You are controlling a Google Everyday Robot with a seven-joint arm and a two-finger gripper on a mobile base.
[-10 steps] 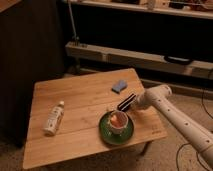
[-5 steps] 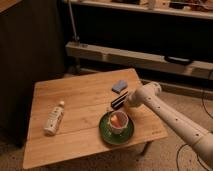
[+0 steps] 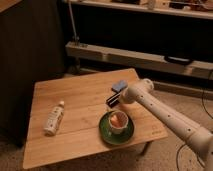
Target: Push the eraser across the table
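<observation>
The table [image 3: 75, 95] has a light plank top and thin legs. My white arm reaches in from the right, and my gripper [image 3: 118, 98] is low over the table's right-middle part, just behind the cup. A small dark oblong with a pale stripe is at the gripper's left end. It is part of the gripper itself.
A cup [image 3: 118, 120] stands on a green saucer [image 3: 107, 134] just in front of the gripper. A small light-blue pad [image 3: 120, 86] lies behind it near the far right edge. A pale bottle [image 3: 54, 118] lies on its side at the left. Shelving stands behind the table.
My arm and gripper have moved left across the table, and the dark fingers at the gripper's tip have shifted left with it. The cup, pad and bottle have not moved.
</observation>
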